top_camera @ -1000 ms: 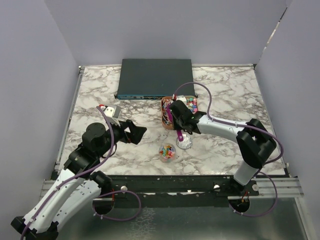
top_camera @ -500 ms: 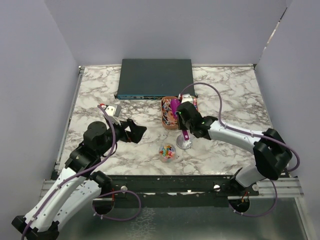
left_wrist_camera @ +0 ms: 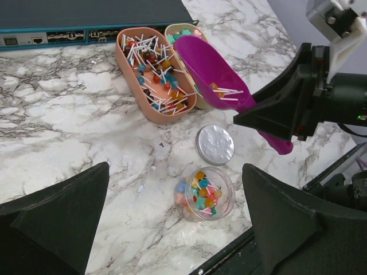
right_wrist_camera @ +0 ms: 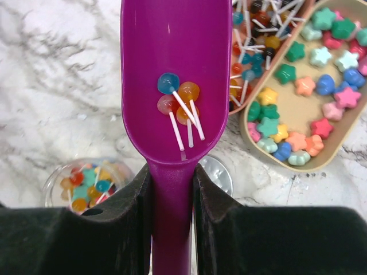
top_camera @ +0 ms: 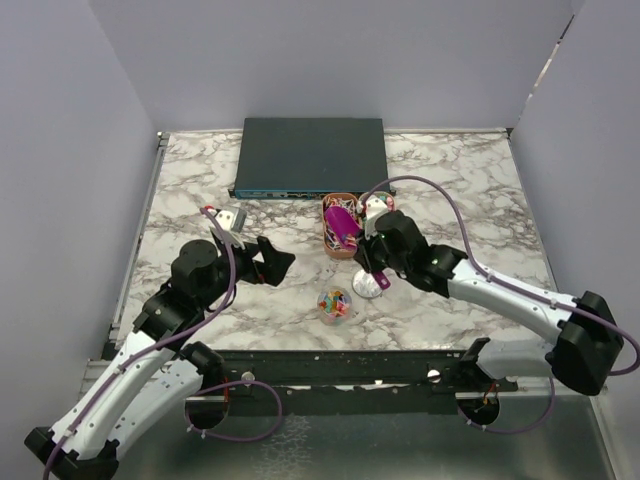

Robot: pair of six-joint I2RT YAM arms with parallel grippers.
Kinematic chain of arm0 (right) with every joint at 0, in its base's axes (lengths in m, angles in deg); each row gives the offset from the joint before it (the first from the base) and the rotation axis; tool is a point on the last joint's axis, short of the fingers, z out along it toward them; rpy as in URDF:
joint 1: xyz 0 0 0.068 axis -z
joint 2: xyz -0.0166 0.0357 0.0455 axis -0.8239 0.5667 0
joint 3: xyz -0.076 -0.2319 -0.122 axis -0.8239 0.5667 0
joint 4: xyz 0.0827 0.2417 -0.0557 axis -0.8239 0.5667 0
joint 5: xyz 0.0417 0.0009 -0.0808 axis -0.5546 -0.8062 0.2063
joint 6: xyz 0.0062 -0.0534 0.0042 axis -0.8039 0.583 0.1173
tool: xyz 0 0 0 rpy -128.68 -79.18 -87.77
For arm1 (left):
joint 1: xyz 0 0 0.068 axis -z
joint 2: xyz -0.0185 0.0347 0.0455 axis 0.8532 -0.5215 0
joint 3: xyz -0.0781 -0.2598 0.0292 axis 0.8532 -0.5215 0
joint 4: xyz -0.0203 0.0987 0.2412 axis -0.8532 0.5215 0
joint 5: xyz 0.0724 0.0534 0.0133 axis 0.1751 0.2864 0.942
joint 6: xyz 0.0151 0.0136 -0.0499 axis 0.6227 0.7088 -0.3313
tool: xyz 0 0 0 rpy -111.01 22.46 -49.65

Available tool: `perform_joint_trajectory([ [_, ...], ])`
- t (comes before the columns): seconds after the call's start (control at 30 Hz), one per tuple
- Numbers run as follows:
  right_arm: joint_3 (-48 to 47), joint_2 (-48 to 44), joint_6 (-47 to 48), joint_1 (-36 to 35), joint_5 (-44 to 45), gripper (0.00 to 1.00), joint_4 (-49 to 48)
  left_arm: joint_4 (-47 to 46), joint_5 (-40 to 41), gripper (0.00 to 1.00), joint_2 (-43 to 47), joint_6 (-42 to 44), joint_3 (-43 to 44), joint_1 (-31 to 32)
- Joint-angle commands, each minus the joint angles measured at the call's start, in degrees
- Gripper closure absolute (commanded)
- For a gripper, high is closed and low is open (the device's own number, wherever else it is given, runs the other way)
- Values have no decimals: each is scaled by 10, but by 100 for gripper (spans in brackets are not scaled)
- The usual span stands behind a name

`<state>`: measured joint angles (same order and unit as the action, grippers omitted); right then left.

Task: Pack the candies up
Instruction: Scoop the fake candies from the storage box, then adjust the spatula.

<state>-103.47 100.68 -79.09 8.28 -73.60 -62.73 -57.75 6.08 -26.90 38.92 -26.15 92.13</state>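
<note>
Candies lie in scoop ahead of right pincer.

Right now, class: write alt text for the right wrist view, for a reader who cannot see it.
The right gripper clamps the handle of a purple scoop holding four stick candies above a marble table. A clear jar of candies sits lower left, a silver lid beside the handle, and a beige tray of star-shaped sweets upper right.
</note>
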Motion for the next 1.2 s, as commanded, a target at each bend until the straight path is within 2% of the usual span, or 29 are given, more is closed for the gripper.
perform_joint_trajectory([
  [0.0,7,-46,87,-18,-87,99,34,-4,-23,1,-3,9,4,-5],
  [0.3,-7,-85,242,-61,-166,99,89,-9,-38,1,-10,8,3,-6],
  [0.57,-24,-118,340,-79,-217,99,110,-10,-48,1,-29,9,2,-7],
  [0.9,-60,-137,370,-81,-250,99,129,-12,-56,1,-35,9,2,-7],
  [1.17,-39,-194,385,-80,-300,99,99,-12,-56,1,-37,9,1,-7],
])
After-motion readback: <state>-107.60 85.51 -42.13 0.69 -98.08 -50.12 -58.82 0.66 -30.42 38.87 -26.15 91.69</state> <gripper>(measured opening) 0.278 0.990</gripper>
